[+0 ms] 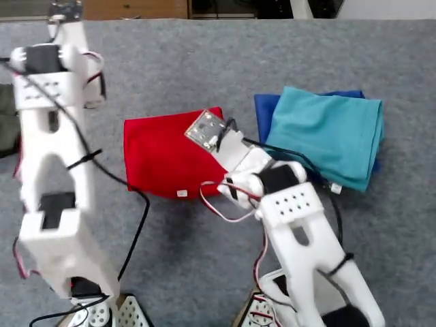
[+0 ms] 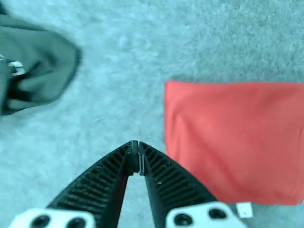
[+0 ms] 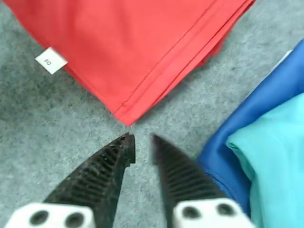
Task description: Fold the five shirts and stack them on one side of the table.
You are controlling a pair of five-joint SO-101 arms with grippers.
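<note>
A folded red shirt [image 1: 163, 160] lies mid-table, its white label [image 3: 51, 60] at one edge. To its right a folded teal shirt [image 1: 327, 133] is stacked on a folded blue shirt [image 1: 264, 109]. A crumpled dark shirt [image 2: 33, 66] lies at the table's left edge [image 1: 5, 122]. My right gripper [image 3: 141, 142] hovers slightly open and holding nothing over bare table, just off a corner of the red shirt [image 3: 126, 118], with the blue shirt [image 3: 256, 118] beside it. My left gripper [image 2: 135, 154] is shut and holding nothing, above the table between the dark shirt and the red shirt [image 2: 232, 137].
The grey felt table [image 1: 204, 61] has free room at the back and at the front centre. The left arm [image 1: 48, 75] stands tall over the left side. The right arm [image 1: 293, 204] covers the red shirt's right edge, with cables trailing across the front.
</note>
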